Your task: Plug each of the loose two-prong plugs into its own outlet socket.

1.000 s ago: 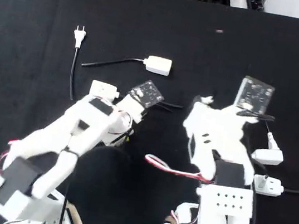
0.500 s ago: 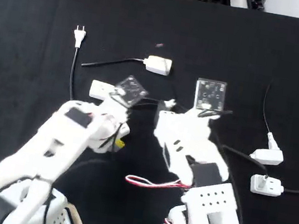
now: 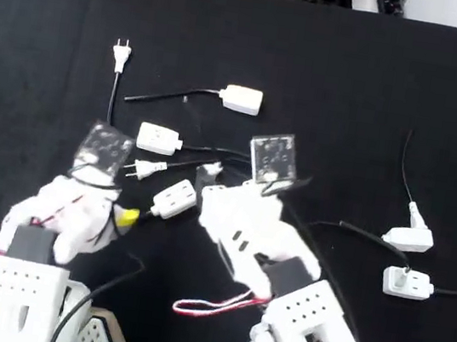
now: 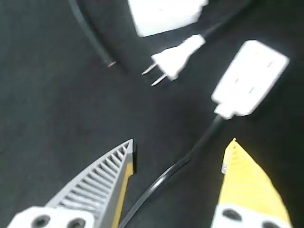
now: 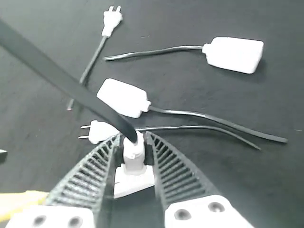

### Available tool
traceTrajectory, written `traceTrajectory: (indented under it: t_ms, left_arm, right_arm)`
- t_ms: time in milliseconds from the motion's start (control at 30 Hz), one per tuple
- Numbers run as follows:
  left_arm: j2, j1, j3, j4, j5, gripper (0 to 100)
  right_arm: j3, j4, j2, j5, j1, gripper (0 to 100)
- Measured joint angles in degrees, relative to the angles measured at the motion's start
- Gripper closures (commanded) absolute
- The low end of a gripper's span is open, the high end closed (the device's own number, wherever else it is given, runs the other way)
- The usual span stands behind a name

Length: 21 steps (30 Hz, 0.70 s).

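Right end effector: pressed together on a white corded fitting, held over the middle of the bench. Its black cord leaves past the fingertips. The mating face is hidden, so whether it is a plug or a socket cannot be told.
Left end effector: spread and empty, low over the near-left part of the bench. The cord of the near socket runs between its fingers.
Step in hand: probably bringing the held fitting to a mate among the loose pieces left of centre.
Doing it well: line the two faces up on one axis before pushing, then press straight, since a slanted push would likely skid the prongs off the slots. The loose piece looks light and may slide on the bench, so the left end effector should brace it from behind. The trailing cord could drag its neighbours.
Sockets: five. These are the far socket, the middle socket, the near socket, the farther right-edge socket and the nearer right-edge socket.
Plugs: four. The far-left plug and the centre plug lie loose, and the seated plugs are apparently in the two right-edge sockets.
Held fitting: one, not counted above.
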Motion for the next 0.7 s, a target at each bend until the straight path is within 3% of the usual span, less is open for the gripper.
traceTrajectory:
  t_ms: [133, 333, 700]
  left_arm:
    - [-8.26, -4.4, 3.08, 4.66, -0.18, 70]
    - [-10.81, -9.14, 6.24, 4.92, -0.18, 70]
    - [-11.43, -10.02, 8.0, 4.92, -2.29, 70]
  right_arm:
    - [4.57, -6.15, 0.0, -0.88, -2.81, 98.6]
    - [4.84, -6.77, 2.64, -3.08, -3.34, 98.6]
    - [-7.74, -6.77, 28.31, -2.29, -3.34, 98.6]
